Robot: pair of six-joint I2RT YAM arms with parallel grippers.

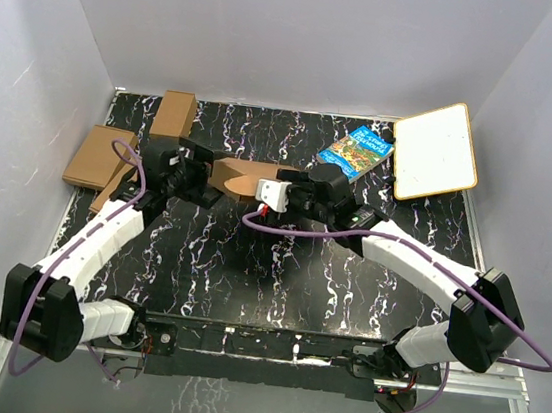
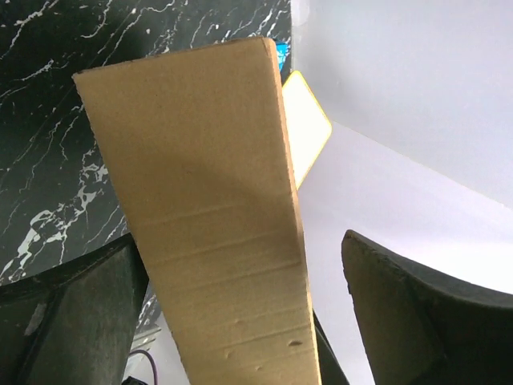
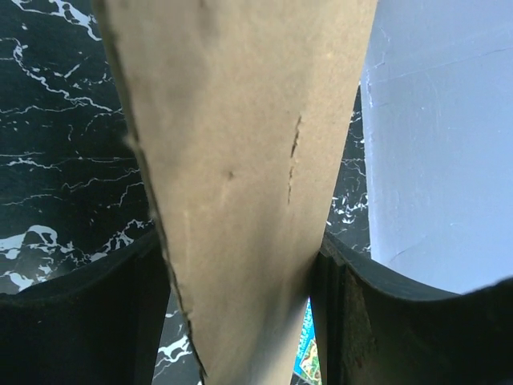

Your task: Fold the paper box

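- We see the left gripper (image 2: pixel 248 309) with jaws spread wide around the paper box (image 2: pixel 200 160)
- We see the right gripper (image 3: pixel 240 309) pinching the paper box tight

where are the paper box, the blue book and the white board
paper box (image 1: pixel 236 178), top view, bare brown middle part
blue book (image 1: pixel 357 149), top view, middle of cover
white board (image 1: pixel 436 151), top view, middle of its face

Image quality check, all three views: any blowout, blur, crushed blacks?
Top external: evenly lit, sharp, no glare on the marbled table. Left wrist: the white board behind the paper box is blown out to a yellowish glow; the near cardboard is soft. Right wrist: the paper box fills the centre, slightly soft; the fingers are near-featureless black.
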